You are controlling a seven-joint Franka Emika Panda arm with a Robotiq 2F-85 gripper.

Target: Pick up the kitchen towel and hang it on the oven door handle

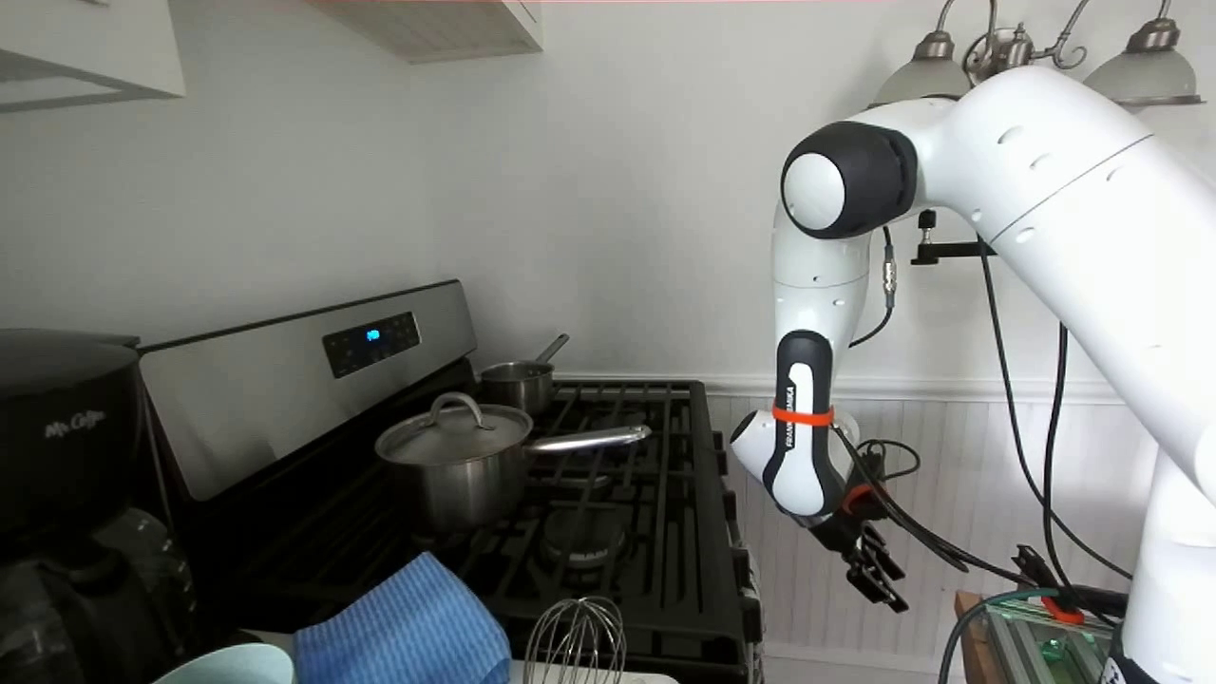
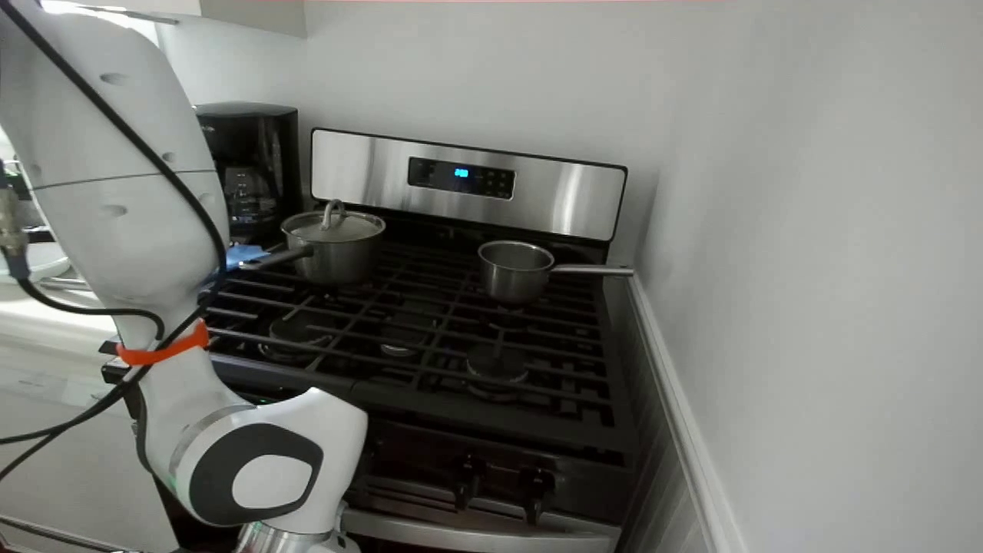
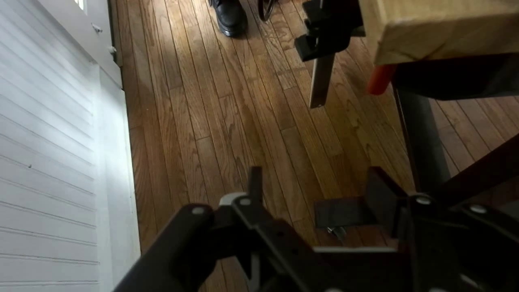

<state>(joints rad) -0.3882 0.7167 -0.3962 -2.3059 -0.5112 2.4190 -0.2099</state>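
1. Stainless steel and black metal form the gas range (image 2: 461, 418).
2. Franka arm (image 1: 1035, 209) stands before the range, its lower end turned floorward.
3. Oven door handle (image 2: 491, 531) crosses the range's front; the stretch shown in an exterior view carries no cloth, the arm hiding the rest.
4. Kitchen towel (image 1: 755, 577): probably the mottled sliver at the range's front edge, perhaps hung already; too little shows to be certain.
5. Gripper (image 3: 319, 190) hangs off the range's front, jaws spread, nothing between them; pickup and hanging look likely done, leaving withdrawal.
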